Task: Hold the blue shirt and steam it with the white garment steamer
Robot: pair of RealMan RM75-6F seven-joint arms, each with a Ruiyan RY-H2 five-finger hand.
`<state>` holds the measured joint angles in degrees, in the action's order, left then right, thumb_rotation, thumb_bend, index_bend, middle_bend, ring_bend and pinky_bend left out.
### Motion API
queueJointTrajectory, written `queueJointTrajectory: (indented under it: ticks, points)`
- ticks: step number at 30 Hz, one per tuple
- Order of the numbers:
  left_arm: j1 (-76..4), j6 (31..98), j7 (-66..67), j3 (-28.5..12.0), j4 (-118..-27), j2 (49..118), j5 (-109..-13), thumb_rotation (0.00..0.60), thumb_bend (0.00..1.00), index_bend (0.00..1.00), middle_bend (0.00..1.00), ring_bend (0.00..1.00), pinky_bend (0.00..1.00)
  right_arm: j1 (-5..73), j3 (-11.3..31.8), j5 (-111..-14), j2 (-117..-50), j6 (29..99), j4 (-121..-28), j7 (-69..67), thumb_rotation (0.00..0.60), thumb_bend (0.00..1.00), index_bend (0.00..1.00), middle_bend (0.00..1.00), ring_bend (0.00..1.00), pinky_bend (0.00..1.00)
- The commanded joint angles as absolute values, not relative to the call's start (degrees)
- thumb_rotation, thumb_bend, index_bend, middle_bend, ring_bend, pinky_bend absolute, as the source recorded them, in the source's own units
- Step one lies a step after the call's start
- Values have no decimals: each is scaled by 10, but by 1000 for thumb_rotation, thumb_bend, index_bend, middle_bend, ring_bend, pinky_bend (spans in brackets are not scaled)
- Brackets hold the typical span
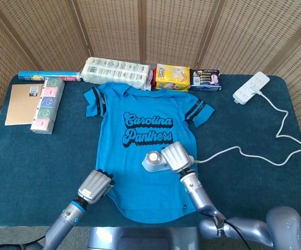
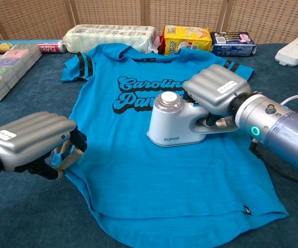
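Shirt: I see the blue shirt (image 1: 147,151) lying flat on the dark table (image 1: 260,192), collar toward the far side, hem toward me, with dark lettering across the chest.
Steamer: the white steamer (image 2: 177,124) sits on the shirt just below the lettering, right of the shirt's middle, its round cap facing up.
Right hand: my right hand (image 2: 218,93) is wrapped over the steamer's handle, fingers curled down around it, so it has a firm hold of the steamer.
Left hand: my left hand (image 2: 32,142) lies at the shirt's left edge near the hem; its fingers are curled inward and the fingertips (image 2: 68,152) touch the cloth. I cannot tell whether any fabric is pinched between them.
Cord: a white cord (image 1: 275,140) runs from the steamer across the table to a white power strip (image 1: 251,87) at the far right corner.
Far edge: a pack of white rolls (image 1: 118,71), a yellow packet (image 1: 172,77) and a dark packet (image 1: 205,79) stand in a row behind the collar.
Left side: a strip of pastel boxes (image 1: 47,104) lies beside a brown notebook (image 1: 24,103).
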<state>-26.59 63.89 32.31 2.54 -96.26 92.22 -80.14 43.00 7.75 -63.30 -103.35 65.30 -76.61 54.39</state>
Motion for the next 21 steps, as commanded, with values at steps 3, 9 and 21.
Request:
queueJointTrajectory:
  ticks: [3,9,21]
  points:
    - [-267,638,325,25,-963,924,-802,600,438,810,712,574,493,422,78,-625,-1023,655,-750,545,600,355,694,754,810,803]
    - [-266,638,328,25,-964,926,-801,600,439,809,713,574,493,421,86,-616,-1025,650,-717,537,600,355,694,754,810,803]
    - [-264,641,332,24,-968,922,-797,600,439,810,712,574,493,430,107,-606,-1042,636,-639,520,600,355,694,754,810,803]
